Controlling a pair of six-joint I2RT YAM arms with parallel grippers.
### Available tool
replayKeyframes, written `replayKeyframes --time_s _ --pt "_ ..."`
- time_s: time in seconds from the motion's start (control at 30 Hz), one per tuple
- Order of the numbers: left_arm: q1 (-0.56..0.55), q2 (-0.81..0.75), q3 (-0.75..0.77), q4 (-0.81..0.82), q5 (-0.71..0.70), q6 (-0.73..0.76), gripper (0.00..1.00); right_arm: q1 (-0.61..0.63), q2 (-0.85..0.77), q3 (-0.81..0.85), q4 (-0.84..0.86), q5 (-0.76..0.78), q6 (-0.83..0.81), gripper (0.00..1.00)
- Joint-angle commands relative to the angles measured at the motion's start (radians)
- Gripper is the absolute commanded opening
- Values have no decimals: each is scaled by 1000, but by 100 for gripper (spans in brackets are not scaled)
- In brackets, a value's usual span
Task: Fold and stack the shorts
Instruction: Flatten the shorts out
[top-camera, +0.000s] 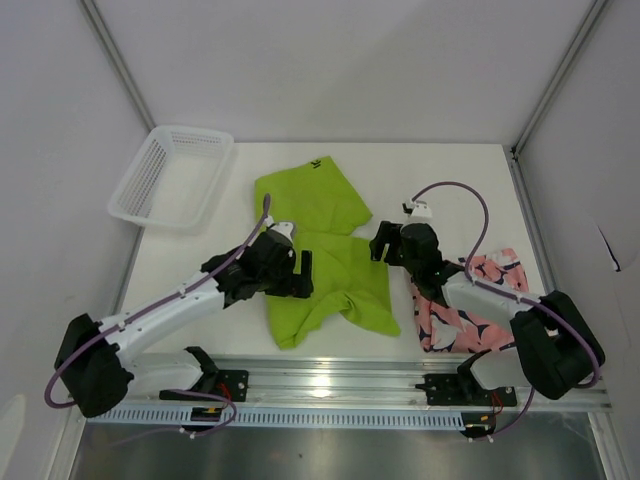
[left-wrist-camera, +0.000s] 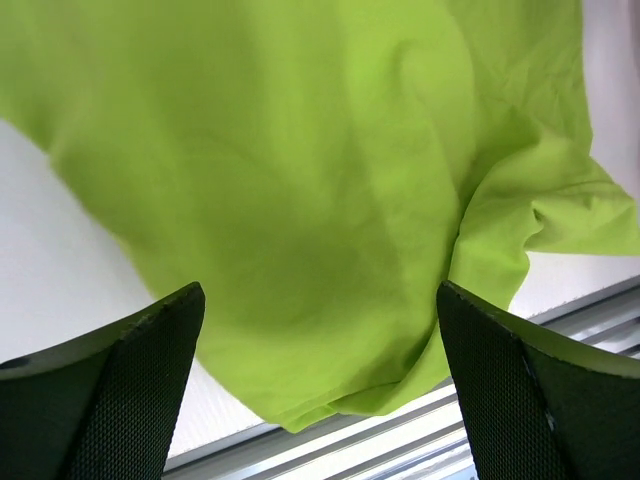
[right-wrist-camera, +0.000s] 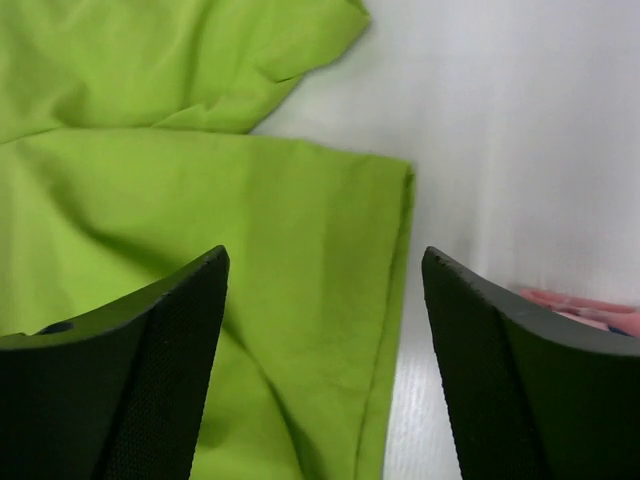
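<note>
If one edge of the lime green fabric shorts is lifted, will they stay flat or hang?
Probably hang: the lime green fabric shorts lie creased and folded over themselves, so they look floppy. The cloth seems thin, so likely light. Pushed, they would probably bunch, not slide whole.

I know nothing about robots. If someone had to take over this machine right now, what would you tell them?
Left fingers: open, empty, over the green shorts.
Right fingers: open, empty, over the right edge of the green shorts.
Green shorts: mid-table, spread out but rumpled, not folded.
Pink shorts: crumpled at the near right, partly under the right arm, apart from the green pair.
Done: no finished fold visible.
Left: fold both pairs, then stack them.
</note>
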Motion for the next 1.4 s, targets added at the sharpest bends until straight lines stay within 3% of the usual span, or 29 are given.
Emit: replayKeyframes --time_s 0.0,0.23,0.43,0.53,0.8,1.0,1.1,1.13,1.2,1.27,1.37 --pt "-1 -98 69 -63 -98 -18 99 41 -95 11 2 -40 -79 81" --pt "78 -125 148 -141 -86 29 99 188 -281 78 -244 -125 -170 79" --pt "125 -213 162 -166 -86 49 99 402 -284 55 -370 -4 -274 84" --pt "140 -239 203 -224 -107 66 99 474 -224 84 -403 21 -293 90" --pt "217 -294 231 -316 -117 126 99 739 23 166 -392 322 -402 91" --pt "246 -319 230 -335 -109 141 99 781 197 254 -340 549 -432 87" --pt "246 -314 204 -321 -87 143 99 778 247 317 -306 591 -448 63" --pt "246 -310 193 -310 -75 143 99 764 250 336 -294 589 -448 37" --pt "246 -308 179 -295 -69 141 99 738 239 389 -292 520 -448 14" --pt "246 -313 156 -279 -71 135 99 686 215 419 -280 440 -448 1" --pt "246 -317 138 -252 -75 120 99 542 202 498 -323 295 -374 0"
